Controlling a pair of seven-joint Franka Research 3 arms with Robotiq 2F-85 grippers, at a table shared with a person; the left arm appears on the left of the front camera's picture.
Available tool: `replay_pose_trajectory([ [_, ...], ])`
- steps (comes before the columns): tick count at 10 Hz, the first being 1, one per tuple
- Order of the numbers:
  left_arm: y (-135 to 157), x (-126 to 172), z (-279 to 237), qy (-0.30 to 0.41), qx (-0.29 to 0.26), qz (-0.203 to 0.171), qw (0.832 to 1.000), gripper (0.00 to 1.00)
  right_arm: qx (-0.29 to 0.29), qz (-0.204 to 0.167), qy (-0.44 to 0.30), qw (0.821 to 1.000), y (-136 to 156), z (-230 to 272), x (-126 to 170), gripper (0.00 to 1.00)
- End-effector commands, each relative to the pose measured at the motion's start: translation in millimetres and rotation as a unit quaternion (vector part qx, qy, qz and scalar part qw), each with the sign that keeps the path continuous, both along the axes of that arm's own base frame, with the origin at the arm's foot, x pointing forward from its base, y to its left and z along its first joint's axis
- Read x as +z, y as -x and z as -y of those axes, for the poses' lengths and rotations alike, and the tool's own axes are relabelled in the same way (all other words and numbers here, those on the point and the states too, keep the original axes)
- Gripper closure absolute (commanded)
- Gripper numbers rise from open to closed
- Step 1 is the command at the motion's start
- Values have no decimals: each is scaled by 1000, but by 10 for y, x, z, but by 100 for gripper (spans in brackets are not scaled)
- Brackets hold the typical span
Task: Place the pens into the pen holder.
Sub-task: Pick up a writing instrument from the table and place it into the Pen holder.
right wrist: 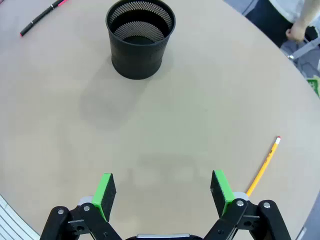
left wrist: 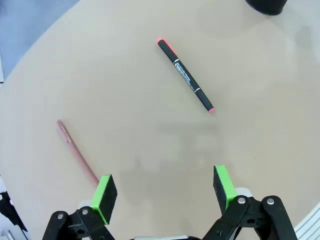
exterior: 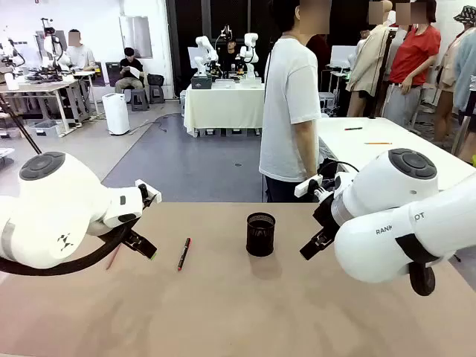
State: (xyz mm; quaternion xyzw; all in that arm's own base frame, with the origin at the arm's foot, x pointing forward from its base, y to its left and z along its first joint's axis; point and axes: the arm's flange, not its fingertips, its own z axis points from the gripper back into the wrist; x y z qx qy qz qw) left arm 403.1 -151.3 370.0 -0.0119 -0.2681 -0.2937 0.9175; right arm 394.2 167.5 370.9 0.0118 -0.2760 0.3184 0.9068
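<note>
Three lie outside the pen holder (exterior: 260,234), at the middle of the surface (exterior: 223,312) | left claw (left wrist: 162,192) apart: black pen (left wrist: 185,75) ahead toward holder, axis slanting across jaws, reddish-brown pencil (left wrist: 77,152) beside its finger | right claw (right wrist: 162,192) apart: orange-yellow pencil (right wrist: 263,166) beside it.

On the counter (exterior: 223,312) the pen holder (exterior: 260,234) stands near the middle. A pen (exterior: 184,253) lies to its left, a pencil (left wrist: 77,152) farther left. A second pencil (right wrist: 262,166) lies well apart on its right.
</note>
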Motion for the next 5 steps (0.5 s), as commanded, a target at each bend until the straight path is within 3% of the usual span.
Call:
replay_pose_trajectory([
  [1, 0, 2, 0, 0, 0, 0, 1000, 0, 0, 0, 0, 1000, 0, 0, 0, 0],
  [5, 0, 2, 0, 0, 0, 0, 1000, 0, 0, 0, 0, 1000, 0, 0, 0, 0],
])
